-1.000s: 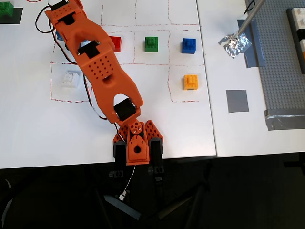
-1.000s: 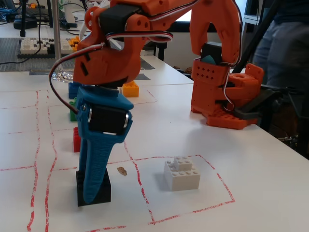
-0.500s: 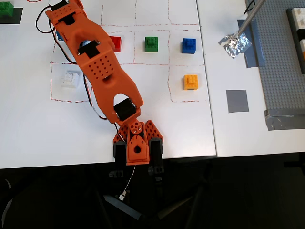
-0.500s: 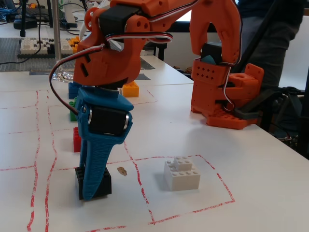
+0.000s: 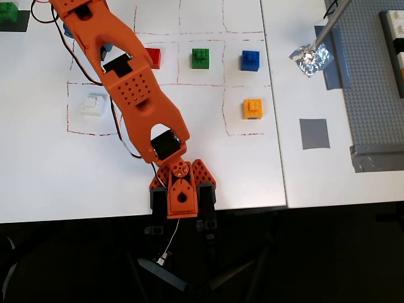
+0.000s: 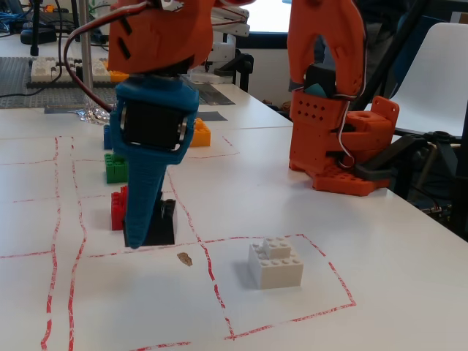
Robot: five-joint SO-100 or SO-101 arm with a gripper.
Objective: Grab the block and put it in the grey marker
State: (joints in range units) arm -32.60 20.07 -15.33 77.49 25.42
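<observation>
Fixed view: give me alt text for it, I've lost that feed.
The blue-fingered gripper is shut on the black block, holding it off the white table in front of the red block. A white block sits inside a red-lined square at right, and the arm's orange base stands behind.

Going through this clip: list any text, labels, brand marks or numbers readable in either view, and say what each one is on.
None can be read in either view.
The white block, black block and orange arm carry no legible marks.
The red lines on the table are only drawn cell borders, not characters.
The grey marker is plain.
</observation>
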